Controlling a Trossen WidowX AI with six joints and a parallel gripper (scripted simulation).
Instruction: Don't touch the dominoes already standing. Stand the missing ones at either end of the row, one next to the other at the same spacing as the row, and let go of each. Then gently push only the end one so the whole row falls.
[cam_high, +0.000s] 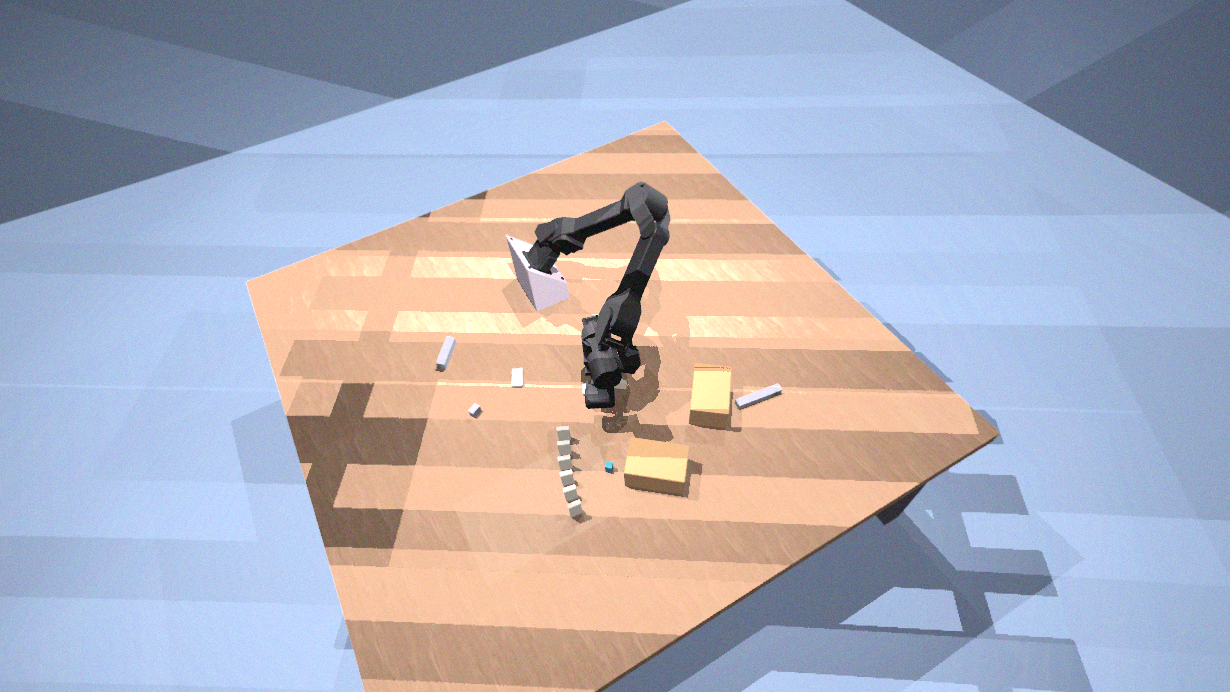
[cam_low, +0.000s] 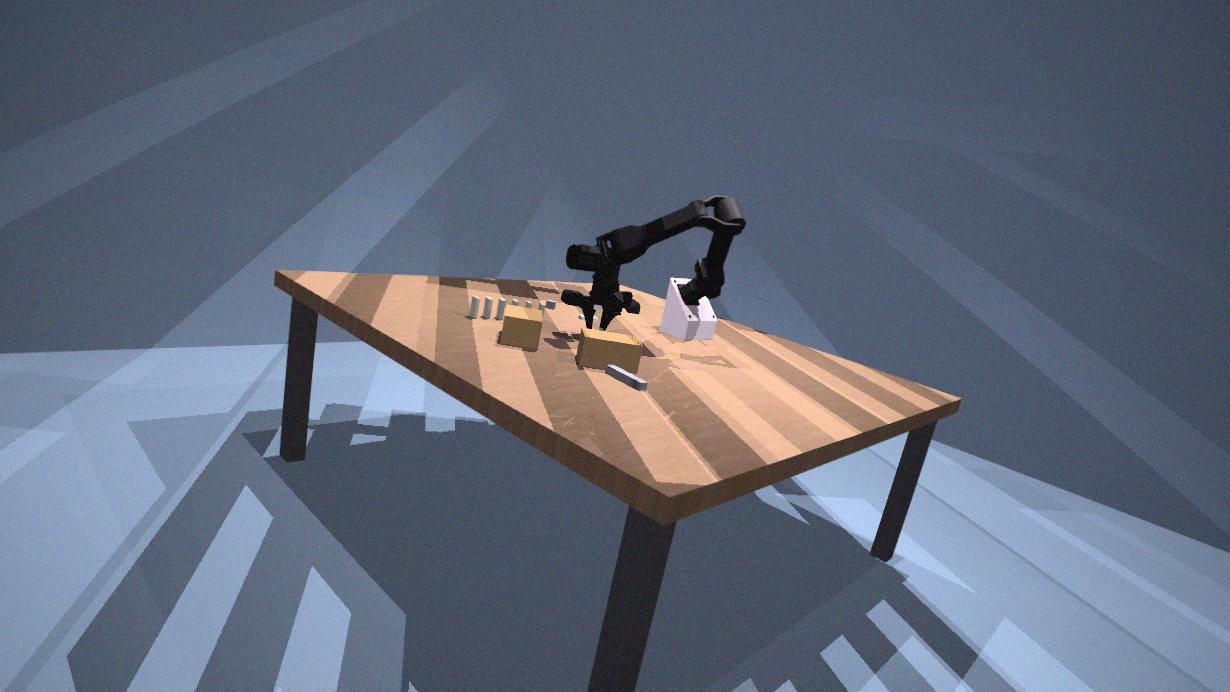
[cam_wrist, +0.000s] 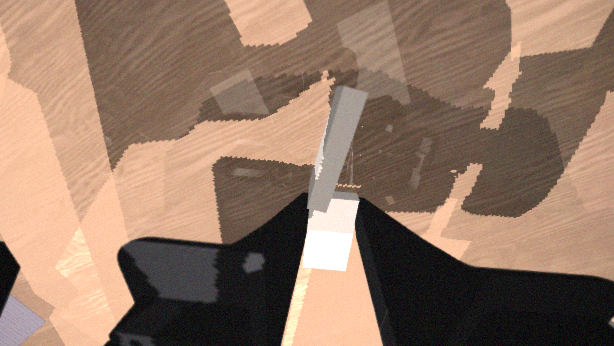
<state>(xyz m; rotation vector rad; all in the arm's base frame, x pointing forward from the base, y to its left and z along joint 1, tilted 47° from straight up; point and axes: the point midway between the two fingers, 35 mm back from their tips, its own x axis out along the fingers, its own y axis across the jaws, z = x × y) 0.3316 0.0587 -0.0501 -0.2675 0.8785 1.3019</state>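
Observation:
A curved row of several pale dominoes (cam_high: 565, 463) (cam_low: 487, 307) stands upright. My gripper (cam_wrist: 331, 202) (cam_low: 597, 324) points down behind the far end of the row, low over the table. Its fingers are shut on a white domino (cam_wrist: 327, 250), one on each side of it; whether it touches the table I cannot tell. A narrow grey-looking domino (cam_wrist: 345, 132) (cam_high: 620, 384) lies at the held domino's end, very close or touching. Another white domino (cam_high: 516, 376) lies flat left of the gripper. In the top view the arm hides the fingertips.
Two yellow blocks (cam_high: 656, 467) (cam_high: 711, 395) lie right of the row. A blue cube (cam_high: 608, 466) sits between the row and the nearer block. Grey bars (cam_high: 445, 353) (cam_high: 757, 395) lie at far left and right. A small grey block (cam_high: 474, 410) lies left of the row's far end.

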